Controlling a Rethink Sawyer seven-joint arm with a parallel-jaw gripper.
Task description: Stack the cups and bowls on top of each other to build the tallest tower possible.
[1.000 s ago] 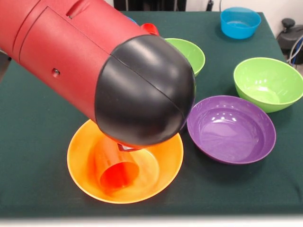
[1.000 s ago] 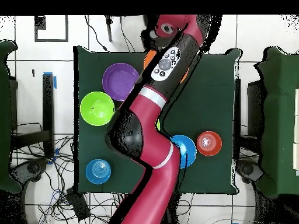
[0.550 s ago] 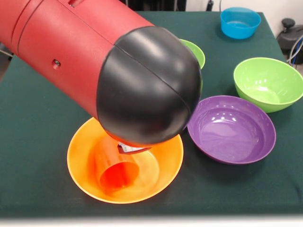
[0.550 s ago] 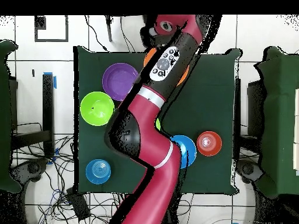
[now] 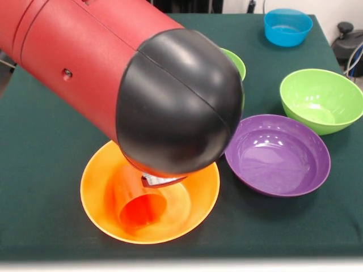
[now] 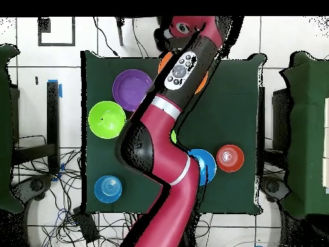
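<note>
Red and black, the robot's thick arm (image 5: 125,85) fills most of the front view, its rounded black end hanging over the big glossy orange plastic bowl (image 5: 96,170) at the near edge of the dark green cloth table (image 5: 45,141). Inside that bowl an orange tapered plastic cup (image 5: 139,207) lies on its side, its open mouth turned toward the camera. A small pale part of the tool shows just under the black end, above the cup, but the gripper itself is hidden behind the arm and I cannot tell whether it is spread or closed. Just beside the orange bowl, to the right in the front view, sits the wide purple plastic bowl (image 5: 278,154), and beyond it a lime green bowl (image 5: 321,99); a second lime green bowl (image 5: 235,62) peeks out from behind the arm, and a blue bowl (image 5: 287,26) stands at the far corner. From overhead, another blue bowl (image 6: 204,166) lies partly under the arm, with a small red bowl (image 6: 230,157) just beside it.
</note>
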